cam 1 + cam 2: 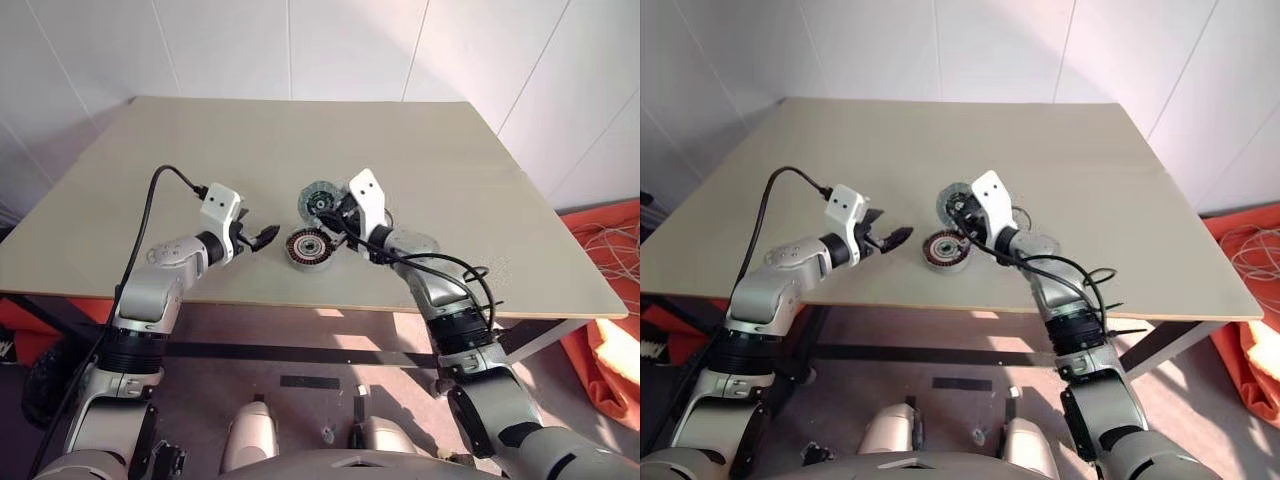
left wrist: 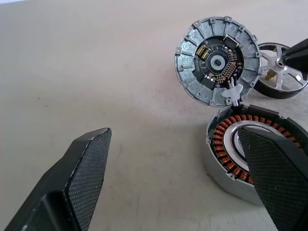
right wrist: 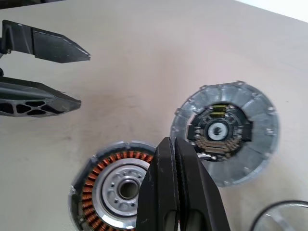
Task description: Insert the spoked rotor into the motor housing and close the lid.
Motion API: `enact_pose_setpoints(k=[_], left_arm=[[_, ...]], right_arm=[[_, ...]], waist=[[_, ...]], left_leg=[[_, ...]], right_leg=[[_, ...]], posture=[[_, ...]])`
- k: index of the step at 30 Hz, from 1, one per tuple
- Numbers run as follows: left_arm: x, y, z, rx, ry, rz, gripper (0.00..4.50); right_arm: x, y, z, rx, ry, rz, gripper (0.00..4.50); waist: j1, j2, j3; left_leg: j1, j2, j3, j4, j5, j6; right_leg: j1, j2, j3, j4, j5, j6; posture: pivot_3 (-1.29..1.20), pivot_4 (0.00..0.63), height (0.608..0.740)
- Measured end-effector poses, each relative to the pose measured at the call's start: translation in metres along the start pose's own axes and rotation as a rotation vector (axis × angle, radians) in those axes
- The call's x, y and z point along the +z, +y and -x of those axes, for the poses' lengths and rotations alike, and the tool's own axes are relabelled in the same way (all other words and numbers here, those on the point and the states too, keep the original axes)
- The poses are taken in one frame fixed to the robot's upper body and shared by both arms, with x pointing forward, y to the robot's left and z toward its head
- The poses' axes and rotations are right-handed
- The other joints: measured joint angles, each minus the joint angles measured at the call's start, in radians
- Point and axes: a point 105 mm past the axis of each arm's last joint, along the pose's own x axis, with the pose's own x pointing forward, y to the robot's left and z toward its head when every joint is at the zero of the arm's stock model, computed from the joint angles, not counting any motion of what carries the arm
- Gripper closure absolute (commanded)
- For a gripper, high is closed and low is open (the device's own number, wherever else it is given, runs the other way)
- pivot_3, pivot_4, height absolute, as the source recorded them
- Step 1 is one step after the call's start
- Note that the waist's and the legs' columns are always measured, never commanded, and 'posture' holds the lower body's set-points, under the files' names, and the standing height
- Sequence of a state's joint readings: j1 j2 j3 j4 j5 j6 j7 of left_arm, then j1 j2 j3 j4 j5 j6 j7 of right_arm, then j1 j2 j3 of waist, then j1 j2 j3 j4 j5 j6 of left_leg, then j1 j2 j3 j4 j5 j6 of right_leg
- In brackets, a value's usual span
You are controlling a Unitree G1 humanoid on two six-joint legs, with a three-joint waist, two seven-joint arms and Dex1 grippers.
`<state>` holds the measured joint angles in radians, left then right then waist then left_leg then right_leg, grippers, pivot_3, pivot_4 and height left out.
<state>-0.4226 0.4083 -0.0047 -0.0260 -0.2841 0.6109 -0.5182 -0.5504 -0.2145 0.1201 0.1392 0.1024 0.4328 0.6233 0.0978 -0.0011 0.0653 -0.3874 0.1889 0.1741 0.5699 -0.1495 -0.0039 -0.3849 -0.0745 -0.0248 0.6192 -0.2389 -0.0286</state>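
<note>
The motor housing (image 1: 308,247) stands on the table, its copper windings and pale middle facing up (image 2: 236,154). The lid (image 2: 216,60) leans tilted at the housing's far edge, its inner face with a dark circuit board showing. To the right of the lid lies the spoked rotor (image 2: 284,77), and its dark rim also peeks in beside my right wrist (image 3: 284,214). My left gripper (image 1: 264,238) is open, just left of the housing, with nothing between its fingers (image 2: 86,163). My right gripper (image 3: 172,140) is shut and empty, hovering above the housing and lid.
The tan table (image 1: 200,140) stretches wide to the left and back, and its front edge runs close below the housing. On the floor to the right lies an orange cloth (image 1: 610,330) with pale cords.
</note>
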Motion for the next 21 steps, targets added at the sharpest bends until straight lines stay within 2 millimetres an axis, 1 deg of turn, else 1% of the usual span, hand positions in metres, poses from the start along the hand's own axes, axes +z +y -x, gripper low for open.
enact_pose_setpoints(k=[3,4,6,9,12,17,19,21], left_arm=[[-0.001,0.0,-0.001,-0.002,-0.002,0.004,0.0],[-0.001,-0.001,-0.002,-0.002,-0.003,0.007,0.0],[-0.002,-0.001,-0.003,-0.003,-0.004,0.012,0.0],[-0.001,-0.004,-0.006,-0.011,-0.012,0.017,0.0],[0.002,-0.005,-0.008,-0.017,-0.026,0.016,0.0],[0.003,-0.009,-0.009,-0.042,-0.038,-0.001,0.0],[0.004,-0.01,-0.009,-0.052,-0.045,-0.009,0.0],[0.006,-0.011,-0.009,-0.06,-0.059,-0.017,0.0]], right_arm=[[-0.005,-0.013,0.016,-0.031,0.035,0.007,4.46],[-0.007,-0.019,0.021,-0.049,0.053,0.013,4.29],[-0.009,-0.031,0.03,-0.087,0.077,0.022,3.83],[-0.01,-0.048,0.041,-0.162,0.098,0.034,2.82],[-0.016,-0.072,0.053,-0.29,0.133,0.049,1.83],[-0.025,-0.088,0.068,-0.36,0.165,0.009,1.83],[-0.036,-0.091,0.075,-0.378,0.186,-0.049,1.83],[-0.05,-0.091,0.08,-0.383,0.205,-0.142,1.83]], waist=[[-0.001,0.0,0.0],[0.0,0.0,0.0],[0.0,0.0,0.0],[-0.001,0.0,0.0],[0.0,0.0,0.0],[0.0,0.0,0.0],[0.0,0.0,0.0],[0.001,0.0,0.0]], left_leg=[[0.0,0.0,0.0,0.0,0.0,0.0],[0.0,0.0,0.0,0.0,0.0,0.0],[0.001,0.0,0.0,0.0,0.0,0.0],[0.0,0.0,0.0,0.0,0.0,0.0],[0.0,0.0,0.001,0.0,0.0,0.0],[0.0,0.0,0.001,0.0,0.0,0.0],[0.0,0.0,0.001,0.0,0.0,0.0],[0.0,0.0,0.001,0.0,0.0,0.0]], right_leg=[[0.0,0.0,0.0,0.0,0.0,0.0],[0.0,0.0,0.0,0.0,0.0,0.0],[0.0,0.0,0.0,0.0,0.0,0.0],[0.0,0.0,0.0,0.0,0.0,0.0],[0.0,0.0,0.0,0.0,0.0,0.0],[0.0,0.0,0.0,0.0,0.0,0.0],[0.0,0.0,0.0,0.0,0.0,0.0],[0.0,0.0,0.0,0.0,0.0,0.0]], posture=[[0.0,0.0,0.74],[0.0,0.0,0.74],[0.0,0.0,0.74],[0.0,0.0,0.74],[0.0,0.0,0.74],[0.0,0.0,0.74],[0.0,0.0,0.74],[0.0,0.0,0.74]])
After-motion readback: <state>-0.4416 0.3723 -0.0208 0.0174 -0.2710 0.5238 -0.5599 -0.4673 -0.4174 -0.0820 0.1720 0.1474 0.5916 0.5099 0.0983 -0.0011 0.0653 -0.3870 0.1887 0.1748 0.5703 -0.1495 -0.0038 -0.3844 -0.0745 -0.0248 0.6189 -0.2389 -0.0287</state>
